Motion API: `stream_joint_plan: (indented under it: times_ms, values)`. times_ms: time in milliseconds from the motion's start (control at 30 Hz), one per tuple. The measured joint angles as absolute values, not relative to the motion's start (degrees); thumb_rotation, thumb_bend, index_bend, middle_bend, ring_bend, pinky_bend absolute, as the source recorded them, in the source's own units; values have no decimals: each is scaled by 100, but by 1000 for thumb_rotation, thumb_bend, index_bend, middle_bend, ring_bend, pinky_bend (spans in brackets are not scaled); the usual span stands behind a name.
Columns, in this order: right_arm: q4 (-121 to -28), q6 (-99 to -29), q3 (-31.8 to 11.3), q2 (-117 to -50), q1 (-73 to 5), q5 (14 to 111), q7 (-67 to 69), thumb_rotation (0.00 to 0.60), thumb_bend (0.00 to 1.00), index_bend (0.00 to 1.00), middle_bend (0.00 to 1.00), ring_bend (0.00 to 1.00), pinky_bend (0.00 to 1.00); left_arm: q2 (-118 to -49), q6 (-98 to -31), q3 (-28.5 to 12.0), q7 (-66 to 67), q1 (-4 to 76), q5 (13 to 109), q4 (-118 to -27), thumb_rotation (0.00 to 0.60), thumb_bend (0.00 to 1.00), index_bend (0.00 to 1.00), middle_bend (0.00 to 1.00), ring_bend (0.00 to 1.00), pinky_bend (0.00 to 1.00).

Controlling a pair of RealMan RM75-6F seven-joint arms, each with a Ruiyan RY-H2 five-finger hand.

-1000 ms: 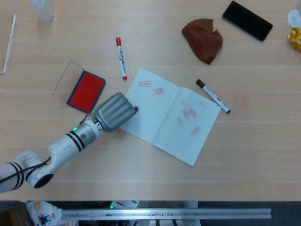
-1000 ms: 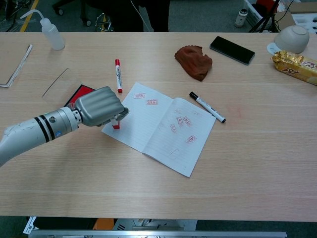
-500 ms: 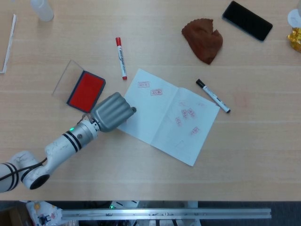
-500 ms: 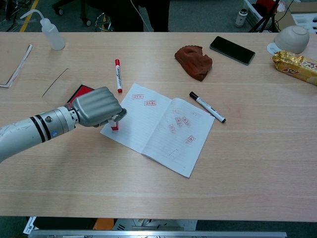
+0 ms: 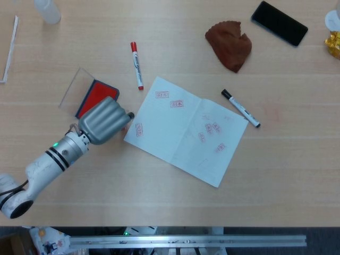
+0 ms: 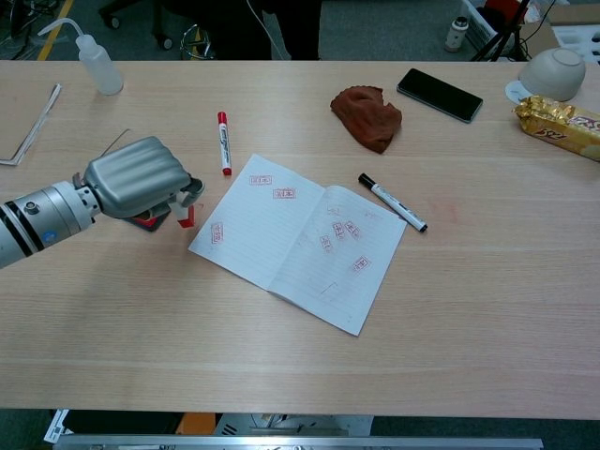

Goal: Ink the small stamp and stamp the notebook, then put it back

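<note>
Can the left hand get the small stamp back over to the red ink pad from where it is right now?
Probably yes. The left hand holds the small stamp just off the notebook's left edge, right beside the red ink pad. The pad's lid is off and nothing lies between them.

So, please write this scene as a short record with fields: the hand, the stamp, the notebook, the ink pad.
left hand: holds the small stamp, lifted beside the notebook's left edge
small stamp: red, pinched in the fingers, off the page
notebook: open, several red prints, one near its left corner
ink pad: open, red, partly hidden by the hand
right hand: not in view
</note>
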State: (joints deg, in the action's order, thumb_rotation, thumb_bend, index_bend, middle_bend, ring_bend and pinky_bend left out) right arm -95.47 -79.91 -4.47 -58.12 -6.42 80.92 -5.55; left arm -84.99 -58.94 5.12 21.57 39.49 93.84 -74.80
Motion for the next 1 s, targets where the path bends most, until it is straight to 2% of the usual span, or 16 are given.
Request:
stream_joint_plan:
  times_ms: [333, 667, 1000]
  values:
    - [-9625, -7965, -436, -5813, -672, 8123, -642, 600, 181, 60, 144, 89, 178, -8407, -6104, 678, 2004, 3742, 9570, -7446, 600, 364, 598, 964, 936, 1000]
    - [-9582, -7991, -438, -5759, -636, 8084, -564, 600, 181, 59, 144, 89, 178, -8489, -5964, 577, 2126, 3815, 9577, -7981, 600, 363, 597, 964, 936, 1000]
    - [-9568, -8022, -425, -5706, -593, 8078, -516, 600, 181, 60, 144, 89, 178, -8961, -5734, 416, 2588, 3919, 9540, -8076, 600, 363, 597, 964, 936, 1000]
